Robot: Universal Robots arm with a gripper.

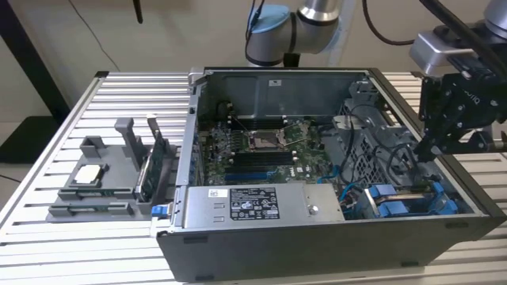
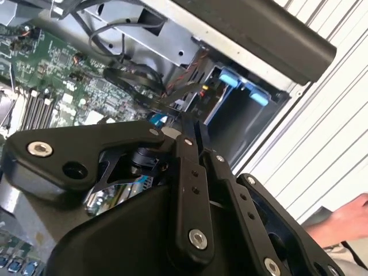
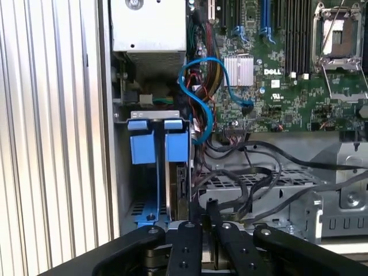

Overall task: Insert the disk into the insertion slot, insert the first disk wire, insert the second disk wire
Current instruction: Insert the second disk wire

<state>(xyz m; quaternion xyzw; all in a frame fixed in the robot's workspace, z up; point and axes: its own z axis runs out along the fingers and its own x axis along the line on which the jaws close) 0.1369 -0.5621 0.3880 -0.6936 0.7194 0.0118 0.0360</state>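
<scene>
The disk (image 3: 179, 185) stands on edge in the insertion slot (image 3: 144, 192), a dark bay with two blue tabs at its mouth. In the exterior view the slot (image 1: 396, 205) sits in the case's near corner on that view's right, and a silver strip of the disk (image 1: 410, 191) shows between the blue rails. My gripper (image 1: 428, 152) hangs over that side of the case, above the bay. Its black fingers (image 3: 198, 215) are pressed together. Black wires (image 3: 253, 172) and a blue wire (image 3: 198, 98) run close under the tips (image 2: 192, 131). I cannot tell whether a wire is pinched.
The open computer case (image 1: 237, 249) lies on a slatted table, with the motherboard (image 1: 262, 148) and the grey labelled power-supply box (image 1: 253, 205) inside. A perforated cage (image 3: 270, 192) sits beside the bay. A grey parts fixture (image 1: 103, 178) stands at the exterior view's left. A person's hand (image 2: 345, 221) shows beyond the case.
</scene>
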